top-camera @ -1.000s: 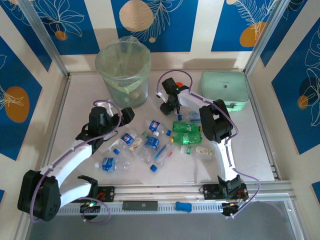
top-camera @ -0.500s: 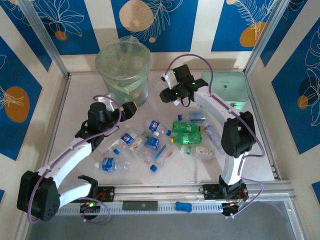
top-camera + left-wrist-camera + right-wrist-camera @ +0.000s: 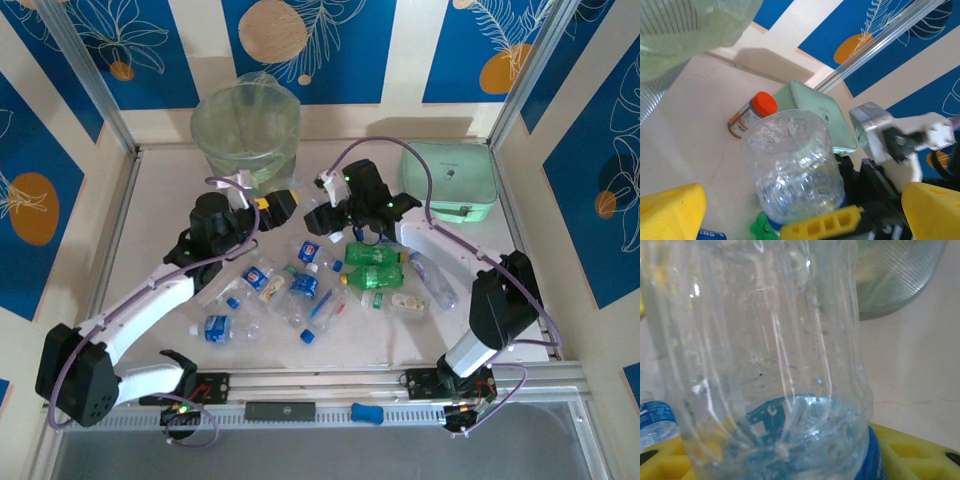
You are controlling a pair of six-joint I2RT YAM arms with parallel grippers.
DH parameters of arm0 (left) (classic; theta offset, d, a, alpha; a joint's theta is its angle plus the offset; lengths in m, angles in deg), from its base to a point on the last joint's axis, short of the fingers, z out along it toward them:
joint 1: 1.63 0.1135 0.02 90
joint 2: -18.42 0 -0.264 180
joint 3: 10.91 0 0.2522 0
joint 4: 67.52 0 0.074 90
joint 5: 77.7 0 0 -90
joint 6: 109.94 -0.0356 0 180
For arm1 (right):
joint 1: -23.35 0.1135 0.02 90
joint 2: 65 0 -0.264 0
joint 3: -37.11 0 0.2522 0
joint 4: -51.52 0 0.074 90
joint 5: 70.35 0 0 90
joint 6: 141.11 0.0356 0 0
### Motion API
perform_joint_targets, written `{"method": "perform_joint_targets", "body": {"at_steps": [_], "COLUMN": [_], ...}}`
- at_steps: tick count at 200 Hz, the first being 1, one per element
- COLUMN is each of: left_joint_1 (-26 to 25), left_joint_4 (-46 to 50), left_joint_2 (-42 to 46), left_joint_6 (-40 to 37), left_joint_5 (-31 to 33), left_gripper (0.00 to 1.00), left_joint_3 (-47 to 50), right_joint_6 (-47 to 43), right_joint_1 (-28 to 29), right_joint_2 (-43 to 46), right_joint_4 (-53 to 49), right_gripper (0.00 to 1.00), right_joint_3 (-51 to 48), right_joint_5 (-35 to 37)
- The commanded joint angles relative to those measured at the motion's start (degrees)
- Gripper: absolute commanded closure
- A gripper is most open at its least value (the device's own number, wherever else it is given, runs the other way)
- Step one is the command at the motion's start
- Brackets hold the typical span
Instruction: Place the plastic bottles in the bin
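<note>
— Where's the bottle I'm tracking?
— The clear bottle (image 3: pixel 765 350) is off the table (image 3: pixel 150 220), pinched at its blue-labelled end by my right gripper (image 3: pixel 320 216). It's just in front of the bin (image 3: pixel 245 130), beside the ribbed wall rather than over the mouth. I'd call this the carry step.
— And the left side?
— My left gripper (image 3: pixel 284 200) sits close by, its yellow fingers (image 3: pixel 670 212) spread wide and gripping nothing. It might be a handover shaping up, but I can't say.
— Next move?
— I judge it needs a lift. The bin is tall, so the bottle must clear the rim before the jaws part, and the left arm crowds that path.
— What do the views add?
— The left wrist camera gives me the bottle's whole crumpled body, plus an orange-capped jar (image 3: pixel 752 112) beside the mint-green case (image 3: pixel 815 107). The right wrist camera is too close for that, but it shows the grip itself. Overhead gives the other bottles (image 3: pixel 295 290) lying between the arms, green ones (image 3: pixel 372 253) included.
</note>
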Motion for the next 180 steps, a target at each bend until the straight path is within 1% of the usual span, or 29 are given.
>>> {"method": "perform_joint_targets", "body": {"at_steps": [1,22,65,74,98,129,143,164,180], "left_joint_1": [-1.4,-1.9,-2.0,-2.0,-2.0,-2.0,-2.0,-2.0,-2.0], "left_joint_4": [-3.0,-4.1,-6.9,-7.1,-7.7,-8.9,-9.0,-8.5,-8.0], "left_joint_2": [-1.9,-3.5,-4.6,-4.7,-5.1,-5.2,-5.0,-4.7,-4.3], "left_joint_6": [2.2,3.6,5.3,5.3,5.6,6.3,6.2,5.9,5.2], "left_joint_5": [0.7,0.8,1.8,1.9,1.4,1.1,1.1,1.4,1.8], "left_gripper": [0.00,0.01,0.00,0.02,0.12,0.33,0.40,0.43,0.46], "left_joint_3": [-1.6,-1.9,-2.3,-2.6,-2.7,-1.7,-1.5,-1.5,-1.6], "right_joint_6": [2.9,3.5,2.8,2.6,2.1,2.3,2.4,2.6,2.9], "right_joint_1": [1.1,2.2,4.8,5.2,5.7,5.9,5.9,6.1,6.1], "right_joint_2": [3.3,4.0,3.7,3.7,3.6,3.8,3.8,4.0,4.3], "right_joint_4": [5.9,7.7,8.6,8.8,9.3,9.7,9.7,10.1,10.5], "right_gripper": [0.49,0.49,0.49,0.49,0.49,0.49,0.49,0.48,0.41], "right_joint_3": [-1.9,-3.3,-3.6,-3.5,-3.5,-3.7,-3.8,-4.1,-4.3], "right_joint_5": [-2.2,-4.0,-3.9,-4.0,-4.2,-4.0,-3.9,-3.9,-3.9]}}
